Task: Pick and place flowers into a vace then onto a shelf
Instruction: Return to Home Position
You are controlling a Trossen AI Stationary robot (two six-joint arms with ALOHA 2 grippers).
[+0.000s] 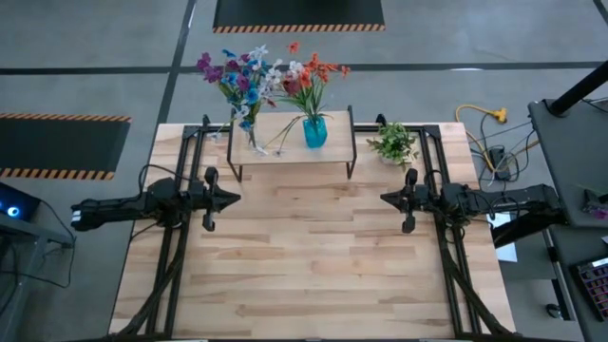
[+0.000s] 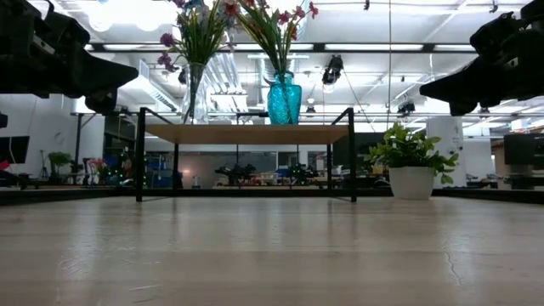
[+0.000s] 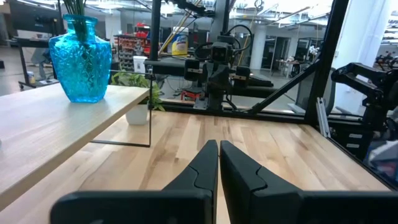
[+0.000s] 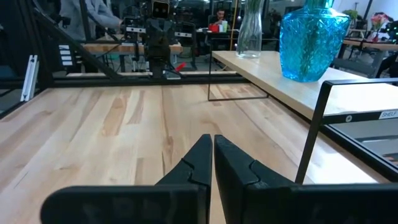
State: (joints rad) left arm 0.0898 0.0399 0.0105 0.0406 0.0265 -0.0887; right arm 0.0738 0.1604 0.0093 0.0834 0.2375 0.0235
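Observation:
The shelf (image 1: 290, 150) stands at the table's far middle on thin black legs. On its plank stand two vases. A clear glass vase (image 1: 249, 133) holds blue, purple and white flowers (image 1: 242, 76). A blue glass vase (image 1: 314, 131) holds orange-red flowers (image 1: 309, 74). My left gripper (image 1: 233, 199) hovers level at the table's left, shut, pointing toward the middle, with nothing in it. My right gripper (image 1: 385, 198) hovers level at the right, shut and facing it, also with nothing in it. Both are nearer than the shelf and apart from it.
A small white pot with a bushy green plant (image 1: 393, 144) stands on the table right of the shelf. Black frame rails (image 1: 176, 256) run along both table sides. Bare wood (image 1: 304, 256) lies between the grippers and toward the near edge. Cables (image 1: 484, 123) lie off the table's right.

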